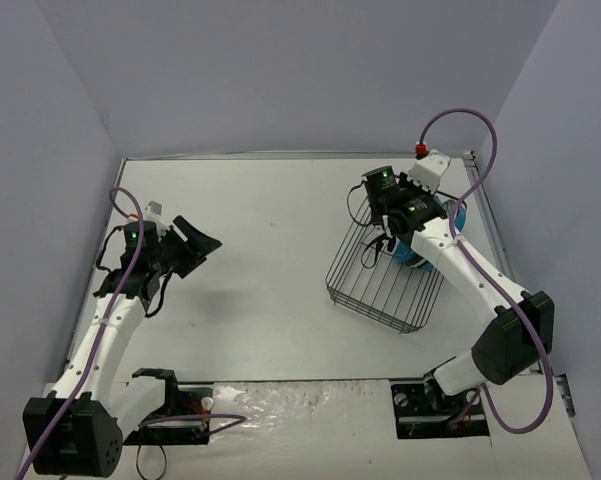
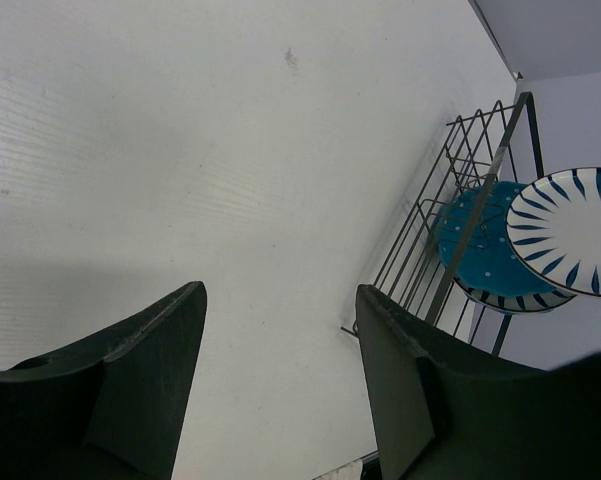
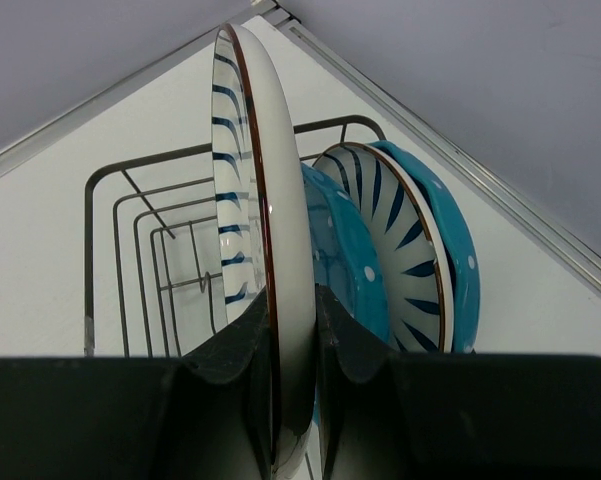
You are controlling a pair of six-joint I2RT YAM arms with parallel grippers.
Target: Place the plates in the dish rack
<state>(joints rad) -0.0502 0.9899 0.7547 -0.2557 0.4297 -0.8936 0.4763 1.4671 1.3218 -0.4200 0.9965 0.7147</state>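
The dish rack (image 1: 380,290) sits on the desk (image 1: 260,220) in its right half, close to the right edge and nearer the far side than the near one. The right gripper (image 3: 293,335) hangs over the rack with its two fingers (image 3: 235,350) clamped on the lower rim of a striped plate (image 3: 270,200), which it holds upright on edge above the rack's wires. Whether the bottom of that plate touches the rack is hidden by the fingers. Just behind it, toward the desk's right edge, three more plates stand on edge packed close together: a dotted teal plate (image 3: 345,250), then a second striped plate (image 3: 400,230), then a second teal plate (image 3: 450,240) at the back. The left wrist view shows these plates leaning inside the rack's wire frame. The left gripper (image 2: 280,295) is well apart from the rack, over the left half of the desk near the left edge, with its fingers spread wide and nothing between them, only bare desk surface below.
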